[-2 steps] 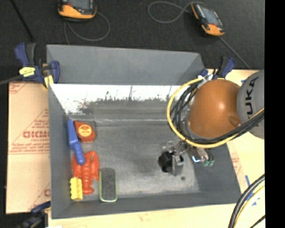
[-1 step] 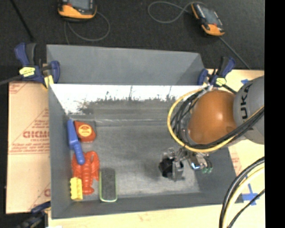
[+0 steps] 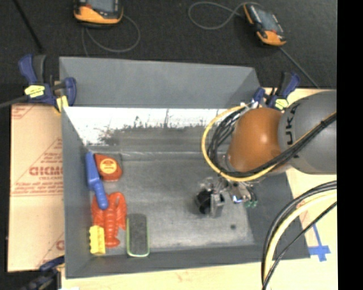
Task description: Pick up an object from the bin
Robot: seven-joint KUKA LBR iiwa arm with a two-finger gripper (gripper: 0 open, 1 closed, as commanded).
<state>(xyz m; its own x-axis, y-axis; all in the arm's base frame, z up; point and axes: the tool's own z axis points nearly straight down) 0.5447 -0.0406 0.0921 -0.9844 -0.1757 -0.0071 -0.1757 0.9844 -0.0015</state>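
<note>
Hugging left wall (image 3: 72,187), toys (image 3: 112,218) leave floor (image 3: 164,195) open.

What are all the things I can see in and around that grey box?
Bin: one, grey metal, middle of view.
Long tool: one, blue, bin's left side.
Round disc: one, orange with yellow centre, beside the tool's upper end.
Plastic toy: one, orange-red, front left.
Block: one, yellow, front-left corner, against the toy.
Flat pad: one, grey with green edge, right of the toy.
Handheld devices: two, orange and black, beyond the bin.
Gripper: one, metal and black, over the bin's right-centre floor.
Arm: one, grey with orange cover, from the right.
</note>
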